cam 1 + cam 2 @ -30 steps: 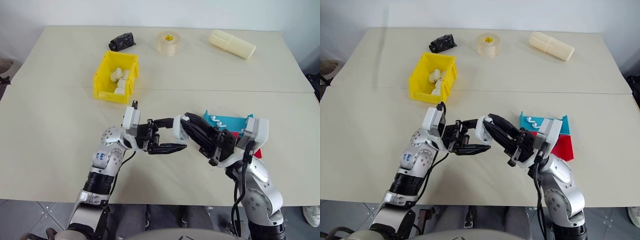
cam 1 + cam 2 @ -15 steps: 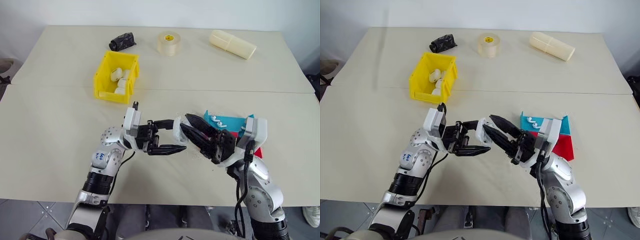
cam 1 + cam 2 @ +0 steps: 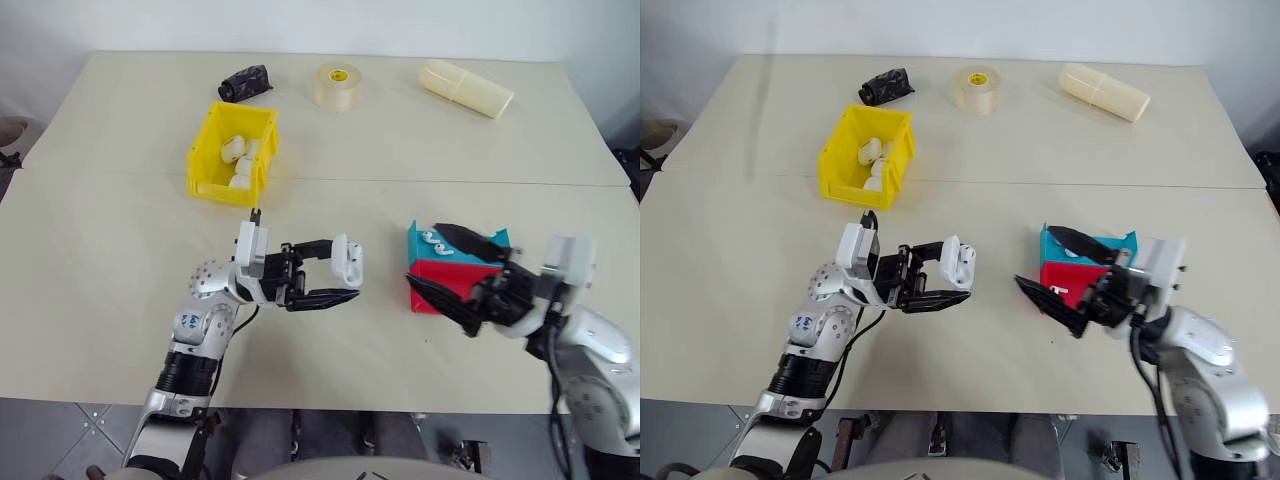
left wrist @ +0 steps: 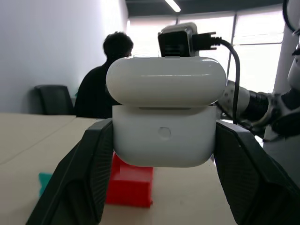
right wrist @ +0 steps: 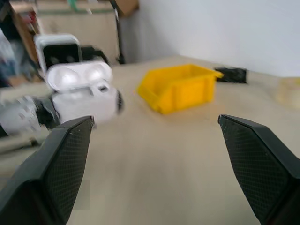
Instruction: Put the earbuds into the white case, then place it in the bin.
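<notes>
My left gripper [image 3: 345, 272] is shut on the white case [image 3: 347, 260] and holds it above the table, left of centre. In the right wrist view the case [image 5: 83, 96] has its lid tipped open; I cannot tell what lies inside. In the left wrist view the case [image 4: 164, 119] sits squarely between both fingers [image 4: 89, 173]. White earbuds [image 3: 433, 241] lie in the teal tray. My right gripper [image 3: 425, 257] hangs open over the trays, well to the right of the case, with nothing in it. The yellow bin [image 3: 205, 150] stands behind the left arm and holds several white cases.
A teal tray [image 3: 478, 243] and a red tray [image 3: 445, 283] lie side by side under my right gripper. Along the far edge lie a black object [image 3: 244, 82], a tape roll [image 3: 337, 86] and a cream cylinder [image 3: 464, 88]. A person [image 4: 105, 75] sits beyond the table.
My right gripper has opened, come away from the case and swung right to hang over the trays. The left gripper has kept the case and barely moved.
</notes>
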Robot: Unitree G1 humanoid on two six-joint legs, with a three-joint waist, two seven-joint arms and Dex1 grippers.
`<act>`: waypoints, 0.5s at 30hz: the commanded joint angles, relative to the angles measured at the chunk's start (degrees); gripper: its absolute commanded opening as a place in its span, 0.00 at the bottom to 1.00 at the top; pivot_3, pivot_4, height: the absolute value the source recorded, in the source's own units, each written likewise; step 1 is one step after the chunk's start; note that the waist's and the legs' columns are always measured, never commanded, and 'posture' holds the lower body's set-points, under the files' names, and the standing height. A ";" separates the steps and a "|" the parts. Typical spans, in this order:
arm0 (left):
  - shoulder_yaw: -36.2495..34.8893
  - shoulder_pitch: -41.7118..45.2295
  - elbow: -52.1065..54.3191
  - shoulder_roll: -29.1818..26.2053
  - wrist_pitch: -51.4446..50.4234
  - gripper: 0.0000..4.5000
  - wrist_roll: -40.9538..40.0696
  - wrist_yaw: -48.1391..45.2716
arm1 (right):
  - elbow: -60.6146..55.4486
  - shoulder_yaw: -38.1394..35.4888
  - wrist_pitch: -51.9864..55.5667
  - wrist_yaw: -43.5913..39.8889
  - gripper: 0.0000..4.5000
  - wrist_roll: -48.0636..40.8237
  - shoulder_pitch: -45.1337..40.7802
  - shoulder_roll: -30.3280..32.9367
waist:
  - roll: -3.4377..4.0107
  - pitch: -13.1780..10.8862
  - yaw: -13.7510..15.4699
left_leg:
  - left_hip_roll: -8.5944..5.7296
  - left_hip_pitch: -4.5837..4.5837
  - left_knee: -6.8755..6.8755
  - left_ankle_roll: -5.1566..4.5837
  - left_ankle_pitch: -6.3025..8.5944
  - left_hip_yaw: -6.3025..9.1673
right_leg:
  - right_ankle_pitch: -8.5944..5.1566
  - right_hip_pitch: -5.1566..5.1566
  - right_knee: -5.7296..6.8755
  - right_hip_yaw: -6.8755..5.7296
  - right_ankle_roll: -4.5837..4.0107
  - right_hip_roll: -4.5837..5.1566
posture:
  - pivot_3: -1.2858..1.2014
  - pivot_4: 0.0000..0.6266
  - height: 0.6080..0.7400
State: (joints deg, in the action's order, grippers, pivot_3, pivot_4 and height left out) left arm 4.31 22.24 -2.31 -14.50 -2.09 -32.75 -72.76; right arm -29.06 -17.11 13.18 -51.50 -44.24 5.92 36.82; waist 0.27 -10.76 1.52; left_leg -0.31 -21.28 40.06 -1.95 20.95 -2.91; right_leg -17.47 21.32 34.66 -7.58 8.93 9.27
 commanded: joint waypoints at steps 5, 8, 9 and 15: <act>-0.21 -2.42 1.50 0.05 6.06 0.62 3.16 1.67 | 12.30 -12.32 -8.39 -15.41 0.99 5.11 6.74 8.60 | 0.00 0.00 0.08 | 0.01 0.06 0.01 -0.01 0.00 0.00 | 0.00 -0.09 -0.02 0.00 0.00 0.01 | 0.52 0.24 1.00; 0.03 -2.70 1.41 1.13 7.54 0.62 4.17 3.60 | 19.58 -13.58 -11.14 -19.51 0.99 8.14 6.64 11.80 | -0.01 0.00 0.02 | 0.01 0.11 0.01 -0.01 0.00 0.00 | 0.00 -0.15 -0.04 -0.01 0.01 0.01 | 0.52 0.24 1.00; 0.09 -2.80 1.44 1.49 7.87 0.62 4.35 4.18 | 20.99 -13.43 -11.21 -19.95 0.99 8.70 5.99 12.55 | 0.00 0.00 0.01 | 0.03 0.12 0.01 -0.01 0.00 0.00 | 0.00 -0.17 -0.04 -0.02 0.01 0.01 | 0.52 0.24 1.00; 1.41 -3.22 1.77 3.05 9.20 0.62 5.24 6.00 | 20.54 -5.94 0.51 -15.22 0.99 12.93 -3.68 20.32 | 0.08 0.01 -0.35 | 0.10 0.20 0.03 -0.01 -0.01 -0.03 | 0.00 -0.20 -0.02 0.01 0.01 0.01 | 0.52 0.24 1.00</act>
State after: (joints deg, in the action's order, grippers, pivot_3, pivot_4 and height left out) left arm 5.46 19.42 -2.43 -11.82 5.91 -27.73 -67.30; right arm -6.10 -24.93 8.41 -69.13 -31.92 4.78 54.55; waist 0.35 -10.74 1.17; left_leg -0.21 -21.09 40.09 -1.95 20.93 -2.93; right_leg -17.47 21.12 34.64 -7.57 8.93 9.28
